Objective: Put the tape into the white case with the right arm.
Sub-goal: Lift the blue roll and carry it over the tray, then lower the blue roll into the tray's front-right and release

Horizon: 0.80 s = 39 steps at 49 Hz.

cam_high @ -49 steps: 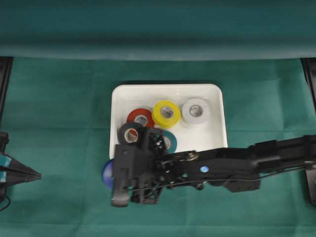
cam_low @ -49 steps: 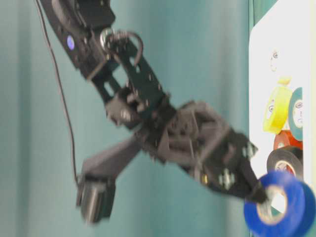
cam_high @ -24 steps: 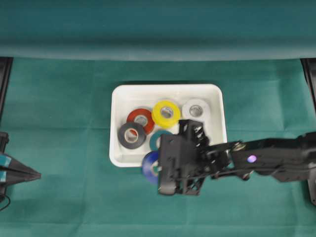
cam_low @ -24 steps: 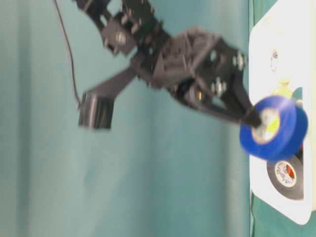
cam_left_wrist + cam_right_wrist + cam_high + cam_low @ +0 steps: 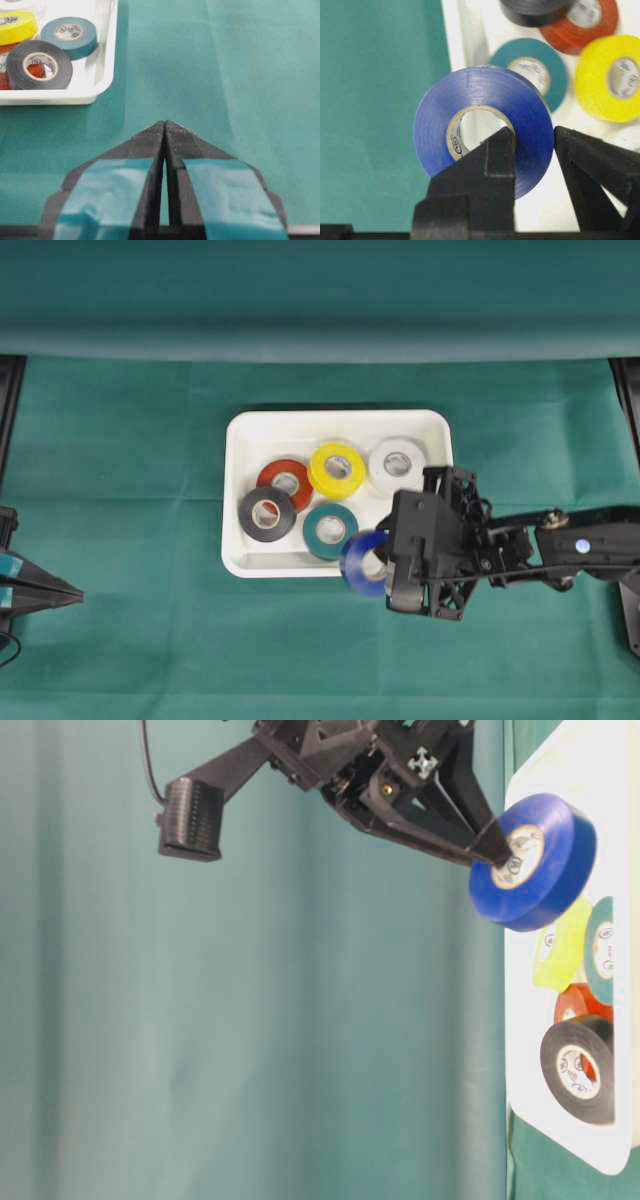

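A green cloth (image 5: pixel 120 620) covers the bench, creased in faint lines. A teal curtain (image 5: pixel 320 295) hangs along its far edge.

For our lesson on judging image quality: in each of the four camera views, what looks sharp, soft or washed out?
Overhead: evenly lit, crisp, the blue tape slightly smeared. Table-level: sideways, the white case washed out, the blue tape sharp. Left wrist: the left hand softer than the cloth beyond. Right wrist: the blue tape sharp in the right hand, the yellow tape behind slightly softer.
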### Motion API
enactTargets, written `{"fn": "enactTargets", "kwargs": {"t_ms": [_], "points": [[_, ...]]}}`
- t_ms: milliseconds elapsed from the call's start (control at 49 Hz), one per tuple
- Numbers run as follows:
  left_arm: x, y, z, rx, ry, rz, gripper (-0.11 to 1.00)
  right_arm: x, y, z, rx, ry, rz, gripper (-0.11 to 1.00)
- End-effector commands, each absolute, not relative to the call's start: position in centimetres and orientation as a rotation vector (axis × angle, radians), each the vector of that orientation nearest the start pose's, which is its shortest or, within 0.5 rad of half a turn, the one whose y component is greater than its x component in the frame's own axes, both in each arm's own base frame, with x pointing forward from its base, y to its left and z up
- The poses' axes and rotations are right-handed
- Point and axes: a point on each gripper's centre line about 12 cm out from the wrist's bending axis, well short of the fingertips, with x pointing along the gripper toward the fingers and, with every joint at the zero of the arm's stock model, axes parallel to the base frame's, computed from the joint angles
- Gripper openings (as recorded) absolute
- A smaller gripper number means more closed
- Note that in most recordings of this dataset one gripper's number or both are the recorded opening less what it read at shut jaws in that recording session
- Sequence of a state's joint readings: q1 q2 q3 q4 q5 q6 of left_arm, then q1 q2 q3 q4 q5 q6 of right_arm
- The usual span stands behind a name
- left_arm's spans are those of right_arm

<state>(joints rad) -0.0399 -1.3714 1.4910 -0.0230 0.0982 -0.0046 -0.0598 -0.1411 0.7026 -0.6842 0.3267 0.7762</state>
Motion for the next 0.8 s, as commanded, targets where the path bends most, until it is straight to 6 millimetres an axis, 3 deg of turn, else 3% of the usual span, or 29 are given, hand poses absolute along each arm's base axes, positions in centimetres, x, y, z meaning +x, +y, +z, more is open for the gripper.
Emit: {"fn": "enactTargets", "kwargs": {"t_ms": [0, 266, 776], "points": [[13.2, -0.5, 18.8, -0.027, 0.205, -0.036, 0.00, 34.8, -5.3, 20.1, 0.057, 0.761, -0.310, 0.02], [13.2, -0.5, 18.8, -0.027, 0.205, -0.036, 0.00, 33.7, -7.4, 19.0, 0.003, 0.775, -0.337, 0.02], [13.2, -0.5, 18.8, -0.027, 0.205, -0.036, 0.00, 32.9, -7.7, 18.1, 0.014, 0.795, -0.345, 0.02]]}}
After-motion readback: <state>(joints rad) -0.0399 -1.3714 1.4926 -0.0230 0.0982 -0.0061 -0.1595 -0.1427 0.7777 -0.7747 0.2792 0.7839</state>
